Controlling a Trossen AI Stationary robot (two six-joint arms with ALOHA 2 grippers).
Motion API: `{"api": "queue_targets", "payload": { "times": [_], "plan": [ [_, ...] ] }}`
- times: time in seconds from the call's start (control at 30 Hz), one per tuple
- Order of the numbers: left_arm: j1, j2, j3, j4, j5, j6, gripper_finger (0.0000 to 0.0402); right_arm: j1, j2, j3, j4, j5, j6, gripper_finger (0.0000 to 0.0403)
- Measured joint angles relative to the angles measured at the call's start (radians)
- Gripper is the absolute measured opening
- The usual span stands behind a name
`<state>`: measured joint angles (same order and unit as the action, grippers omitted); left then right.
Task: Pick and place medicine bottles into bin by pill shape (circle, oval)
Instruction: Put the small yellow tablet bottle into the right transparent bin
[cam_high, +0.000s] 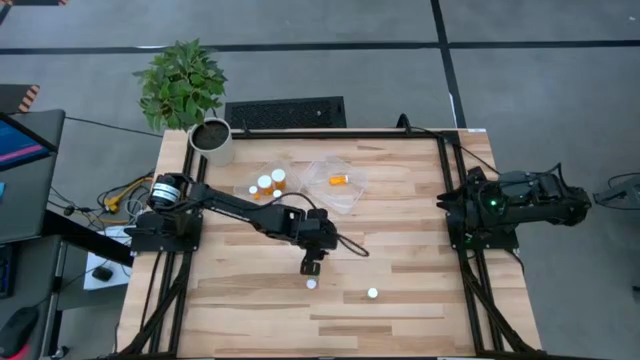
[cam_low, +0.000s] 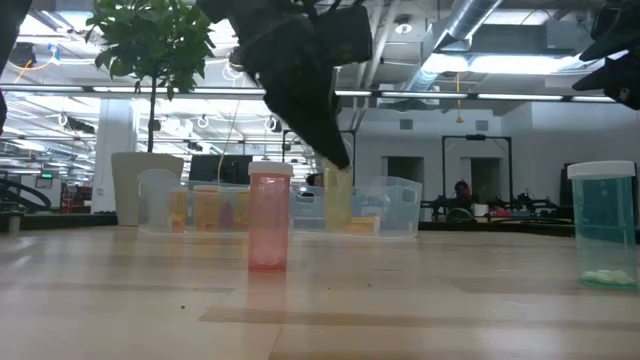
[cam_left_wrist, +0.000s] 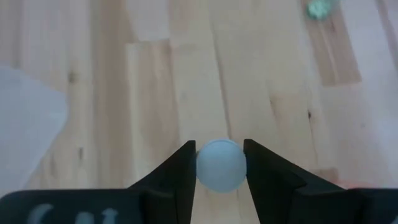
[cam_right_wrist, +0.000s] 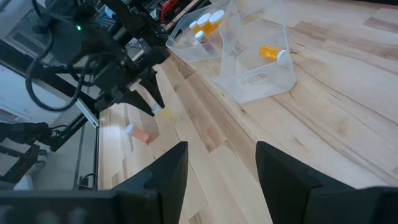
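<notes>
— How many medicine bottles (cam_high: 265, 182) were there?
— Seven; three in the left clear tray (cam_high: 297, 170); one in the right tray (cam_high: 352, 200); three outside the trays, nearer.
— And everything else?
— Two trays in all; two dark arms (cam_high: 240, 208); one potted plant (cam_high: 212, 140).

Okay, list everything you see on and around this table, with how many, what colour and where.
Light wooden table: one.
Clear plastic trays: two, far middle, left and right.
Orange medicine bottles with white caps: three standing in the left tray, one lying in the right tray.
Loose bottles: two upright near the front, pink bottle and greenish bottle.
Green plant in white pot: one, far left corner.
Left gripper: black, fingers either side of the grasped bottle's cap.
Right gripper: black, open, waiting at the right edge.
</notes>
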<state>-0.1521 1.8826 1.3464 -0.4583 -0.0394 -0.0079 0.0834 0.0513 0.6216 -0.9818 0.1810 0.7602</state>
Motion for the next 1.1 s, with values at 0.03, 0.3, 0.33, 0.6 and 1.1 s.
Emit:
{"api": "queue_targets", "payload": {
  "times": [0.03, 0.3, 0.33, 0.6, 1.1],
  "plan": [
    [0.007, -0.012, 0.0, -0.001, 0.0, -0.018, 0.0113, 0.0, 0.0, 0.0, 0.001, 0.0, 0.0, 0.0201],
    [0.116, -0.128, 0.0, 0.004, -0.06, -0.194, 0.0112, 0.0, 0.0, 0.0, -0.001, 0.0, -0.005, 0.0201],
    [0.133, -0.143, 0.0, 0.005, -0.086, -0.209, 0.0115, 0.0, 0.0, 0.0, -0.001, 0.0, -0.006, 0.0201],
    [0.278, -0.189, 0.0, 0.026, -0.183, -0.209, 0.0119, 0.0, 0.0, 0.0, -0.001, 0.0, -0.008, 0.0201],
    [0.451, -0.036, 0.0, 0.055, -0.134, -0.11, 0.0121, 0.0, 0.0, 0.0, -0.001, 0.002, 0.0, 0.0201]
  ]
}}
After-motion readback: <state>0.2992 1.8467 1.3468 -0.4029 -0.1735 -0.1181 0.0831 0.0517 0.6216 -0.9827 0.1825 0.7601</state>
